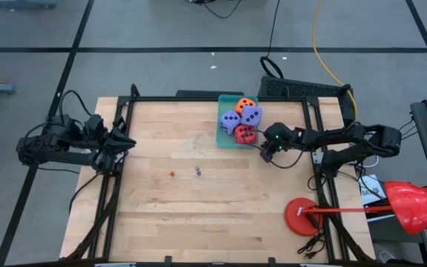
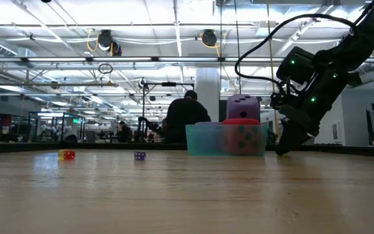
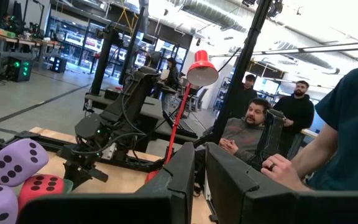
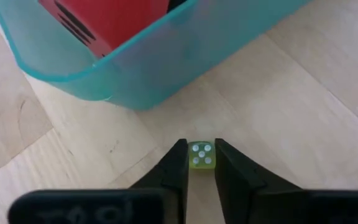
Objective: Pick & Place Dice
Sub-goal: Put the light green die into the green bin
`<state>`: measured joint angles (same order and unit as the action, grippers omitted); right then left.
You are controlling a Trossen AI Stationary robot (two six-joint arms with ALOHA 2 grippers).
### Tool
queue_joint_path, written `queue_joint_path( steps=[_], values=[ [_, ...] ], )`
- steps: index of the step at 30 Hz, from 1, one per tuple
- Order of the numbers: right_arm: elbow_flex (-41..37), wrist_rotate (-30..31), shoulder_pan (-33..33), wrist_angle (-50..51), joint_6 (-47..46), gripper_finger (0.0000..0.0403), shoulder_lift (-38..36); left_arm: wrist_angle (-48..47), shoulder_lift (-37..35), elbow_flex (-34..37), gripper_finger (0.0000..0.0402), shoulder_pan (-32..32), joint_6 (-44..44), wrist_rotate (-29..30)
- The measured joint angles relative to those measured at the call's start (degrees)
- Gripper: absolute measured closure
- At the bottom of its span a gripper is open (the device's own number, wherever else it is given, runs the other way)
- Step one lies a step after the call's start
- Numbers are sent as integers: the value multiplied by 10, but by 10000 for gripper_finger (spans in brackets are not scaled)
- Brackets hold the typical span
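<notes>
Several big soft dice lie in the teal tray [image 1: 222, 138] at the table's far side: an orange one [image 1: 246, 104], two lavender ones [image 1: 252, 115] [image 1: 230, 120] and a red one [image 1: 245, 133]. My right gripper [image 1: 267, 153] is down at the tabletop just right of the tray, shut on a tiny yellow-green die [image 4: 201, 155]. My left gripper [image 3: 197, 180] is raised at the table's left edge, shut and holding nothing. My right gripper pinches the tiny yellow-green die by two opposite faces [image 4: 193, 159] between its fingertips, only at their free ends. The fingers [image 4: 178, 163] slant down from the table's right side. The die sits at the wooden surface beside the tray wall [image 4: 166, 62]; whether it is lifted cannot be told.
A few more tiny dice lie on the wood near the table's middle, among them a red-orange one [image 1: 172, 173] and a purple one [image 1: 198, 171]. A red lamp [image 1: 414, 205] with a round base [image 1: 303, 216] stands at the near right corner. People sit beyond the table.
</notes>
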<state>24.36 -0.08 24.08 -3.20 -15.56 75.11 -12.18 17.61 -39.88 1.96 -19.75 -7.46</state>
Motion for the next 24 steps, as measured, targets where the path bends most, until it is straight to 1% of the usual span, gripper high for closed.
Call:
queue_joint_path(
  steps=[2,5,9,15,17,24],
  values=[
    [0,0,0,-1,-10,355,0,0,0,0,355,0,0,0],
    [0,-1,-1,-3,-27,342,-2,0,0,0,355,0,0,0],
    [-1,-14,-6,0,-61,333,-21,0,0,0,355,0,0,0],
    [-1,-11,-24,0,-83,358,-76,0,0,0,355,0,0,0],
    [-1,-10,-32,0,-101,360,-98,0,0,0,355,0,0,0],
    [-1,-5,-72,-3,-185,334,-182,0,0,0,355,0,0,0]
  ],
)
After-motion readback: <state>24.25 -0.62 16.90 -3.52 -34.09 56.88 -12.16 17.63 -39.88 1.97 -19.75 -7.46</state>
